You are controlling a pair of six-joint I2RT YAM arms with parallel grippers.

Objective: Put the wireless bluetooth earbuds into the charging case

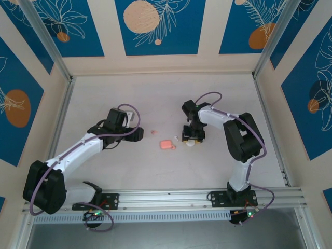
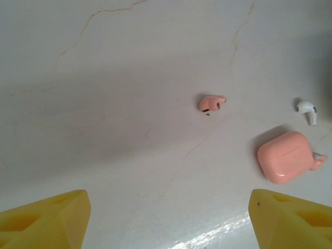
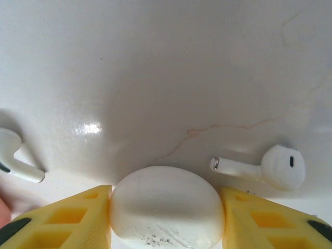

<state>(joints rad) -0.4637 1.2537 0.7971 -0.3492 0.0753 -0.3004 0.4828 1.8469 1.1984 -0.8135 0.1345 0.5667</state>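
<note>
The coral-pink charging case (image 2: 287, 156) lies shut on the white table, also seen from above (image 1: 166, 144). A small pink earbud (image 2: 211, 103) rests to its left (image 1: 152, 132), just ahead of my left gripper (image 1: 139, 134), whose jaws (image 2: 166, 223) stand open over bare table. A white earbud (image 2: 307, 110) lies beyond the case. My right gripper (image 3: 165, 197) is shut on a white rounded charging case, both yellow fingers touching its sides. One white earbud (image 3: 270, 168) lies at the right of the white case and another (image 3: 15, 158) at the left.
The table (image 1: 129, 104) is ringed by patterned walls and metal posts. An aluminium rail (image 1: 171, 197) along the near edge carries both arm bases. The right arm's elbow (image 1: 241, 137) rises right of the white case.
</note>
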